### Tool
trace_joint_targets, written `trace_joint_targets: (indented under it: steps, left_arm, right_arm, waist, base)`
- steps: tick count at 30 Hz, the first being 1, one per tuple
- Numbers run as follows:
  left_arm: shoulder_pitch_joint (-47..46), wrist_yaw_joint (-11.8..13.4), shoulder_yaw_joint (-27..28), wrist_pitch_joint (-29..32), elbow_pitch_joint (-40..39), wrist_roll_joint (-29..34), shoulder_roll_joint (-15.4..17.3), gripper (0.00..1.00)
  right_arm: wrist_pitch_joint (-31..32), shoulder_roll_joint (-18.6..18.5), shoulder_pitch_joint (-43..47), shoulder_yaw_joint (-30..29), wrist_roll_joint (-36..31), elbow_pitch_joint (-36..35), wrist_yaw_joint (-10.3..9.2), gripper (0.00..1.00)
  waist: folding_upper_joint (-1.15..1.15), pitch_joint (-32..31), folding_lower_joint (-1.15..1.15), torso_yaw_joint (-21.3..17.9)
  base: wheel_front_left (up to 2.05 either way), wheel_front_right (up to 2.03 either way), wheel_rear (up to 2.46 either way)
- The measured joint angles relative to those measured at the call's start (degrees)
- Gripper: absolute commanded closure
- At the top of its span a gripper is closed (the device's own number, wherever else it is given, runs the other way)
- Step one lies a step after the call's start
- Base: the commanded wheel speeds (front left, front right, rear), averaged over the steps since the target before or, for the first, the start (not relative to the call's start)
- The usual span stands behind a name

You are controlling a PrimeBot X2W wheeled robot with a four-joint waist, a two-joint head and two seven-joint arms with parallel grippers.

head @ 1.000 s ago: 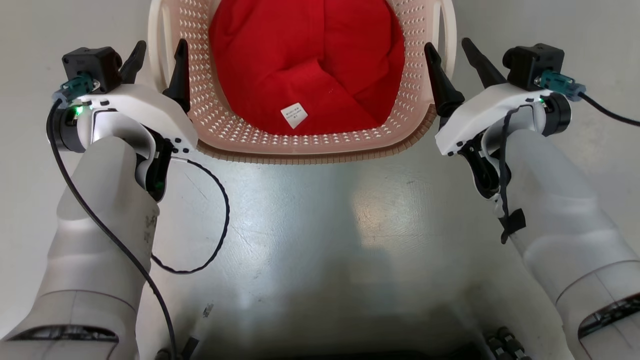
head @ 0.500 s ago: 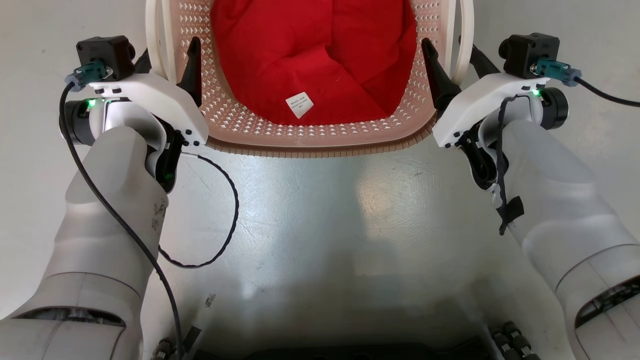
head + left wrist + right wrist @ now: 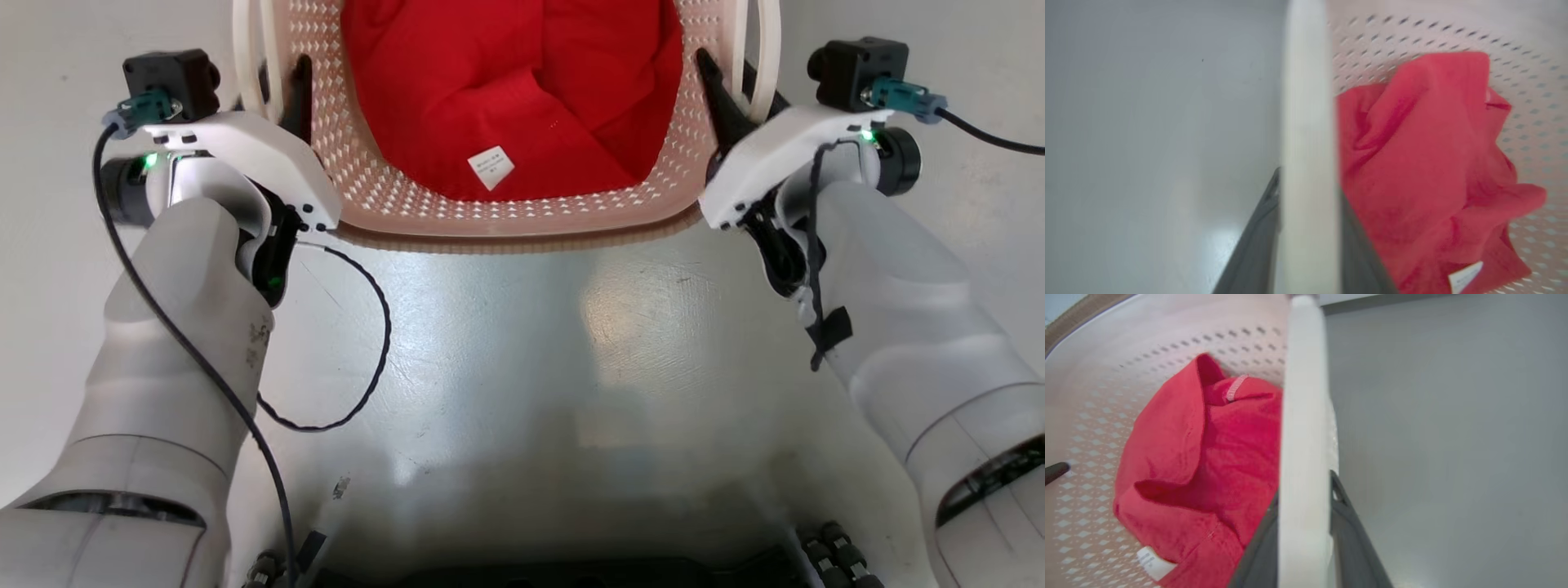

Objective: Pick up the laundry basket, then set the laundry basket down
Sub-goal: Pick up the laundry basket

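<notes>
**A:** What takes up the most room?

**B:** The glossy grey floor (image 3: 522, 351). Above it, at the top of the head view, is the laundry basket (image 3: 506, 219), cream and perforated with a brown rim, set between both arms. I can't tell whether its base touches the floor.

**A:** And inside?

**B:** A crumpled red garment (image 3: 522, 90) lies in the bottom.

**A:** The grippers?

**B:** The left gripper (image 3: 273, 82) straddles the left loop handle (image 3: 1306, 122). Its dark fingers (image 3: 1253, 245) stand on both sides of the bar, closing on it. The right gripper (image 3: 739, 77) straddles the right loop handle (image 3: 1302, 416) the same way, fingers (image 3: 1347, 531) closing on either side.

**A:** Anything smaller?

**B:** A black cable (image 3: 359, 384) loops beside the left forearm, and there's a white label (image 3: 491, 167) on the garment.
</notes>
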Motion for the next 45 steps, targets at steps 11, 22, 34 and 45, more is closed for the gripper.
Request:
trace_joint_targets:
  steps: [11, 22, 34, 45]
  left_arm:
    - [0.1, 0.1, -0.1, 0.0, -1.8, 0.3, -0.1, 1.0]
    - [2.5, 0.1, -0.9, 0.0, 1.0, 0.4, -1.4, 1.0]
    - [7.7, 0.0, -2.9, 0.1, 4.1, -0.3, -2.3, 1.0]
    - [12.6, 0.0, -5.0, 3.5, 5.1, -2.9, -3.7, 1.0]
  right_arm:
    - [0.0, 0.5, -0.5, -0.4, 0.6, -0.6, -0.32, 1.0]
    - [0.0, 0.4, 4.1, -1.0, 1.9, -0.7, -0.32, 1.0]
    - [0.5, 0.5, 10.4, 2.0, 6.1, -0.3, -0.32, 1.0]
    - [4.5, -0.6, 15.5, 5.7, 10.1, 0.0, -0.32, 1.0]
  waist:
    - [0.0, -1.6, 0.0, -0.5]
    - [0.0, -7.4, 0.0, -0.6]
    - [0.0, -16.4, 0.0, -1.2]
    - [0.0, -25.4, 0.0, -1.2]
  base:
    - [0.0, 0.0, 0.0]
    - [0.0, 0.0, 0.0]
    - [0.0, 0.0, 0.0]
    - [0.0, 0.0, 0.0]
